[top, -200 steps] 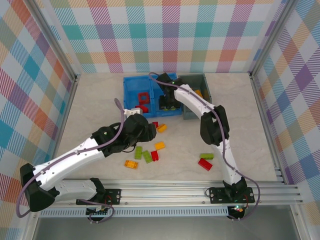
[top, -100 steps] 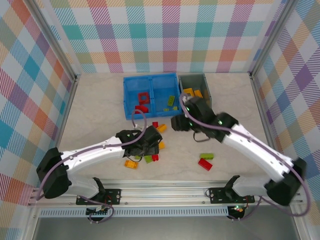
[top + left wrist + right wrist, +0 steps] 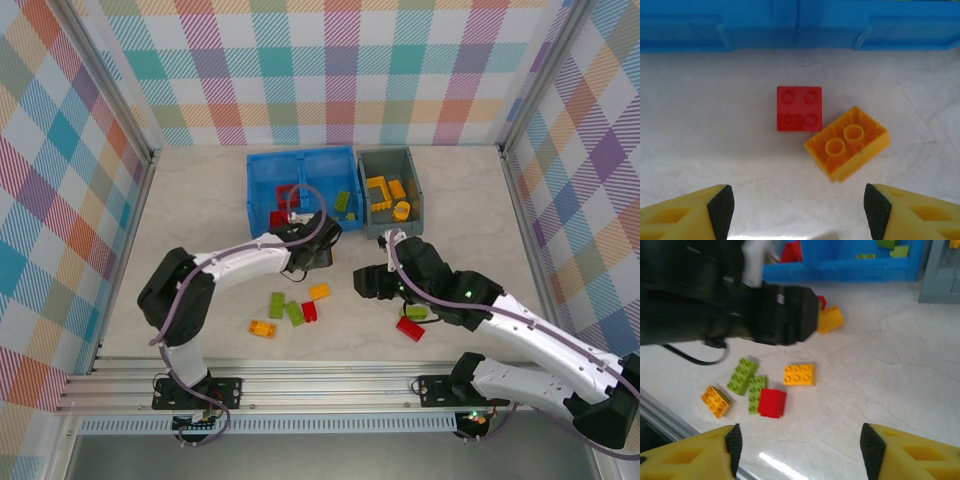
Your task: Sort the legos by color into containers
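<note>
Left end effector (image 3: 798, 210), spread wide, has shifted toward 12 o'clock above a red brick (image 3: 799, 108) beside an orange-yellow brick (image 3: 847, 142). Right end effector (image 3: 797, 452), also wide, has withdrawn toward 6 o'clock.

Folds up on the left as the white-and-black jointed left arm (image 3: 240, 262): climbs from the near-edge base to a black elbow far left, then runs forward and rightward along a white forearm to a black wrist. Ends in the left pincer (image 3: 320, 240), aimed away from the bases. Spreads two yellow fingers (image 3: 685, 215) with black pads wide apart, gripping nothing.

Sweeps on the right as the white-and-black jointed right arm (image 3: 530, 335): out from its base to an elbow at the far right, then back leftward and forward along a long forearm. Ends in the right pincer (image 3: 365, 282), aimed left. Gapes equally wide in the right wrist view, likewise empty.
</note>
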Tool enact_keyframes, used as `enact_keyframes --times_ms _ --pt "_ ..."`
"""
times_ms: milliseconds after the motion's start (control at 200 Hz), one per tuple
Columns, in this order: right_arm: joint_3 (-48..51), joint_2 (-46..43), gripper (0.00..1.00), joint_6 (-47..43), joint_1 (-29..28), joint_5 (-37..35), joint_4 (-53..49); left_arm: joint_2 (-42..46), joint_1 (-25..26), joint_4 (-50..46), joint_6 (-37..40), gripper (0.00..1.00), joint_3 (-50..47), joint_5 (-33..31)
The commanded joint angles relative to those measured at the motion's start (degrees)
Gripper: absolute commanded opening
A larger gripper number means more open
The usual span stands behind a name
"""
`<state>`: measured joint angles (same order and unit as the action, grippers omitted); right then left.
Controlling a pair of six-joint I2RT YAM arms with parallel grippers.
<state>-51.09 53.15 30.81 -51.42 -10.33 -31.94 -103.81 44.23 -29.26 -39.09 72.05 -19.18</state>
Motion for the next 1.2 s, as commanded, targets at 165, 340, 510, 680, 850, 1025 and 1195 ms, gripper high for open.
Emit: enact_keyframes --times_ms 165,340,510,680,850,1025,1195 --pt "-0.94 -1.04 0.73 0.66 -0.92 3.20 4.12 -7.79 -5.24 1.65 4.06 0.70 6.18 -1.58" --pt "-0.81 -1.04 0.73 0.92 -1.00 3.15 3.85 -11.60 -5.97 2.16 6.06 0.66 8.67 0.76" --pt "-0.35 -0.93 0.73 1.08 -0.97 3.29 4.24 -13.71 -6.04 2.16 6.74 0.65 9.88 1.53" --pt "-0.25 -0.15 0.73 1.01 -0.97 3.67 4.26 -13.79 -5.76 2.64 6.30 0.63 9.11 2.05" --pt "0.38 -0.56 0.73 1.29 -0.96 3.13 4.25 -11.79 -5.16 1.10 4.79 0.59 7.90 1.51" --pt "0.38 -0.91 0.74 1.27 -1.01 3.01 4.12 -9.42 -3.60 1.68 2.84 0.54 3.76 0.72" --pt "0.90 -1.20 0.73 1.75 -0.96 3.28 4.40 -4.92 -2.41 0.25 0.11 0.50 -0.53 -2.42"
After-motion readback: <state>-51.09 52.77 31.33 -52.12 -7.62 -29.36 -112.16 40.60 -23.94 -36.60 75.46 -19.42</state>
